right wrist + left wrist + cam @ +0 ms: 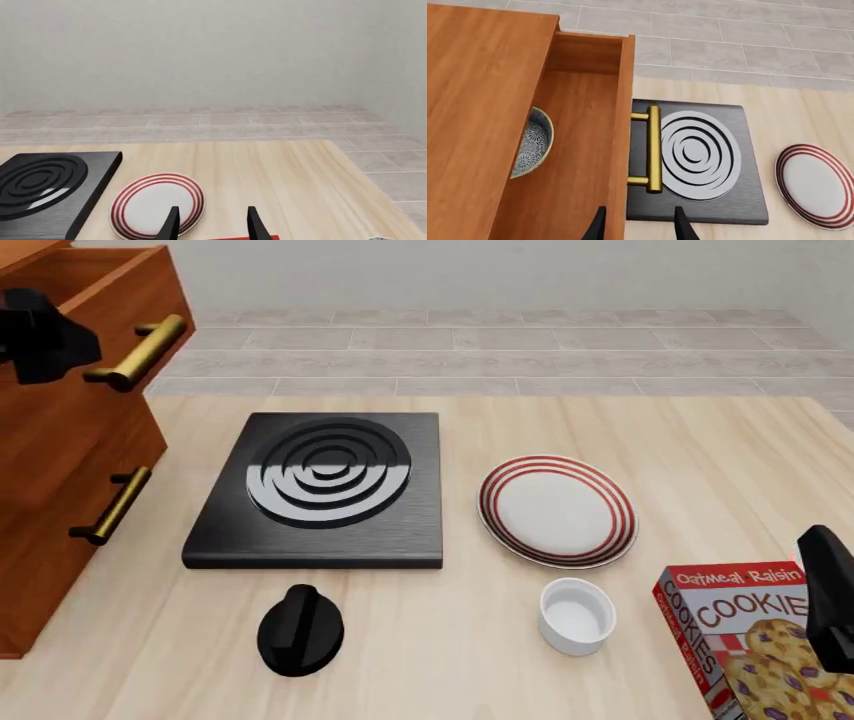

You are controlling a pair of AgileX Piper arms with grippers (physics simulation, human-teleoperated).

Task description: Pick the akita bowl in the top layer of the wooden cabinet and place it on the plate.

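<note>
- Left of my right gripper [210, 224], fingers spread and holding nothing, lies the plate [558, 510], white with red rings, on bare table between the black stove [324, 487] and the white cup [577, 614]; I judge it is left free to receive the bowl.
- Above the top layer [587, 150], pulled out by its brass handle [652, 148], my left gripper [637, 225] hangs parted and empty, one finger either side of the drawer front.
- Deeper in that drawer of the wooden cabinet [60, 455] sits the akita bowl [534, 142], half hidden under the cabinet top: its inside shows a fine blue-grey pattern within a pale rim.
</note>
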